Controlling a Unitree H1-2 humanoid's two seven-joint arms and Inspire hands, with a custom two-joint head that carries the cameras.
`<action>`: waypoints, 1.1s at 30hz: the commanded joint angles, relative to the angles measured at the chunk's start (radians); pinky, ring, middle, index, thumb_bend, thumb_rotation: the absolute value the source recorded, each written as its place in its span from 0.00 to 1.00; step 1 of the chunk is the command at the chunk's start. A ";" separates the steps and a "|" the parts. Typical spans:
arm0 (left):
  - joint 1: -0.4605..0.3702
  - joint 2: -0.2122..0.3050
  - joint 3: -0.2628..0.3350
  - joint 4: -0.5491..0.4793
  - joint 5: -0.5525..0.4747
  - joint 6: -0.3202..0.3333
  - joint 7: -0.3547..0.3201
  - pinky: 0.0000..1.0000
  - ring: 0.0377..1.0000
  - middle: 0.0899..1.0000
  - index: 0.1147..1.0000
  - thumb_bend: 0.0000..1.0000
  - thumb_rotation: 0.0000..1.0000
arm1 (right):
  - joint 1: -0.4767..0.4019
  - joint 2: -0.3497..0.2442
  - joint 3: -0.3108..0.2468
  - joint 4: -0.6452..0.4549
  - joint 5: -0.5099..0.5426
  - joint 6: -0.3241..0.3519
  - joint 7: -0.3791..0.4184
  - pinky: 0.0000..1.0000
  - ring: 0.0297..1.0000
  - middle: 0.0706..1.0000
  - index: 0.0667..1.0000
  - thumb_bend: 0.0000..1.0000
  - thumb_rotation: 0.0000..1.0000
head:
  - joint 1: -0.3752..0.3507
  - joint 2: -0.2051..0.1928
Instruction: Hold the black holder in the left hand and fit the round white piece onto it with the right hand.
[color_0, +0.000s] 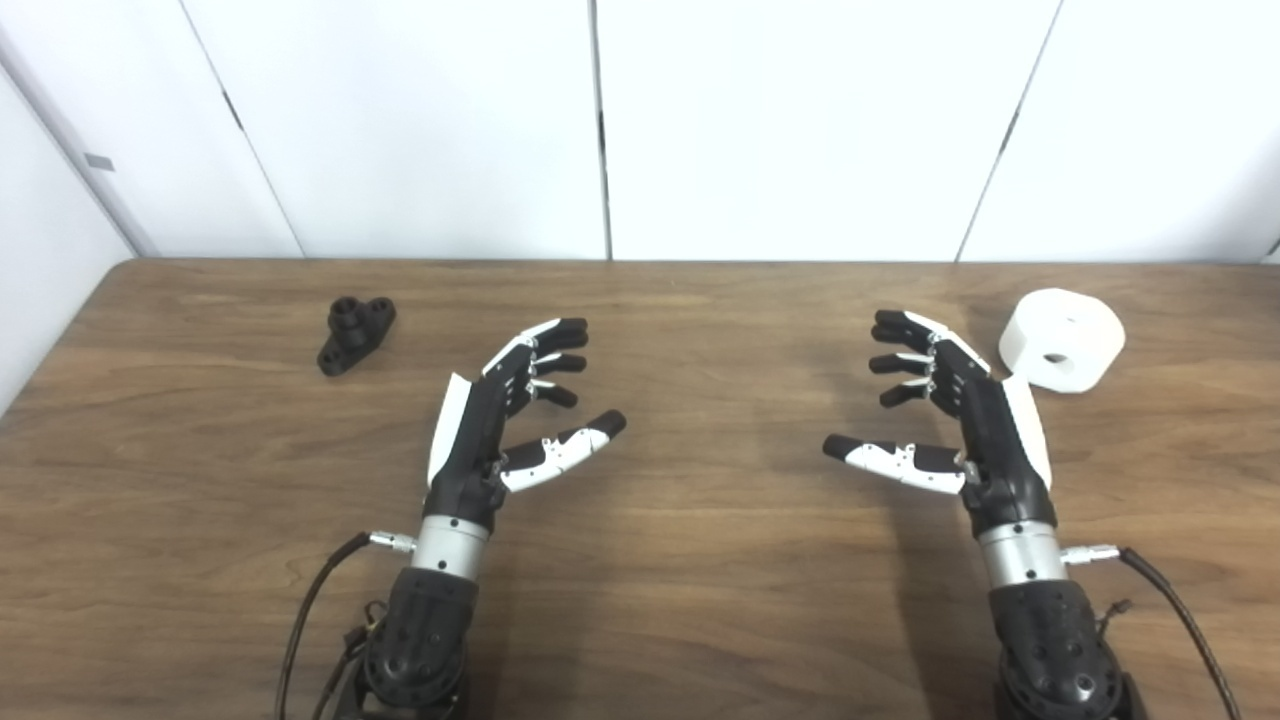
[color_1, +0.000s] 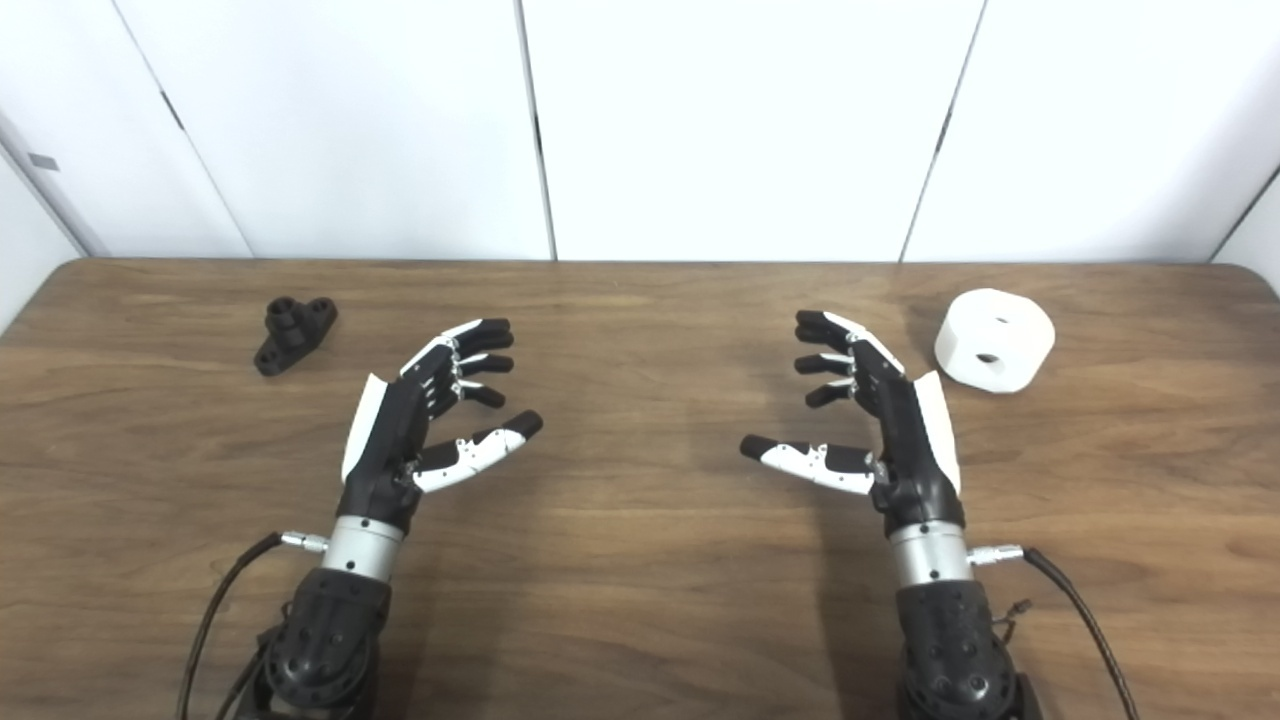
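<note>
Plainly, nothing is in hand yet: the black holder (color_0: 356, 334) lies on the far left of the wooden table (color_0: 680, 600), a small part with a raised collar and side lugs, well apart from everything else. The round white piece (color_0: 1062, 339) sits on the far right with its centre hole showing, tilted a little toward the camera. The left hand (color_0: 505, 420) hovers palm-inward near the middle, fingers spread and empty, with the holder beyond it and to its left. The right hand (color_0: 950, 420) mirrors it, likewise spread and holding nothing, with the white piece just beyond its outer edge. The step now is likely the left hand's reach for the holder. It would do well to grip the lugs or base and leave the collar free, since the collar is probably what the white piece's hole must slide over.
</note>
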 joint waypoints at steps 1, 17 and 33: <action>-0.031 0.003 0.002 -0.033 0.007 -0.011 0.005 0.58 0.73 0.77 0.75 0.78 0.17 | -0.038 0.003 -0.001 -0.025 0.007 -0.022 -0.006 0.52 0.66 0.75 0.75 0.75 0.01 | 0.001 0.001; -0.034 -0.024 -0.021 -0.013 0.049 -0.015 0.026 0.57 0.71 0.77 0.75 0.78 0.18 | -0.025 -0.027 -0.019 -0.023 0.031 -0.027 0.008 0.54 0.67 0.76 0.75 0.74 0.03 | 0.231 -0.032; -0.034 -0.064 -0.061 0.086 0.124 -0.068 0.074 0.60 0.73 0.76 0.73 0.78 0.17 | -0.002 -0.070 -0.049 -0.008 0.119 -0.053 0.032 0.54 0.68 0.76 0.76 0.71 0.00 | 0.389 -0.120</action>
